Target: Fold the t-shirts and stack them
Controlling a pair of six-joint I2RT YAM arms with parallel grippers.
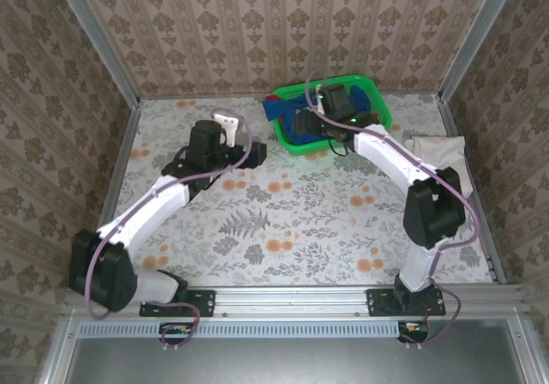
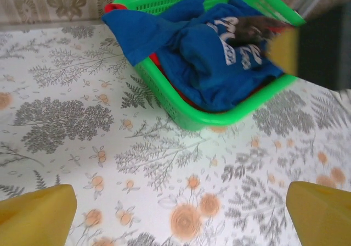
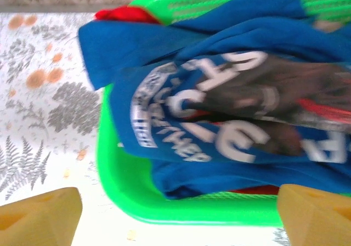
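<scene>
Two grippers, both with fingers spread. The right gripper (image 3: pixel 175 217) hangs over the blue t-shirt (image 3: pixel 219 119), which is bunched up inside the green basket (image 1: pixel 378 103) at the far side of the table (image 2: pixel 66 119), right of centre. The shirt lies straight ahead of that gripper, between the lines of its two fingertips. The bundle's long axis and its white lettering run roughly along the fingers' opening line (crumpled, so only roughly). A closing pinch would probably bite a fold near the chest print.

The left gripper (image 2: pixel 178 216) is over bare table beside the basket's left end, and nothing is between its fingers. One blue flap drapes over the basket rim on that side and is the only part it could reach.

The right arm is clearly nearer, so my call is that it makes the pull. The cream t-shirt (image 1: pixel 437 153) lies on the table at the right edge, by the right arm's elbow, apart from both grippers.
</scene>
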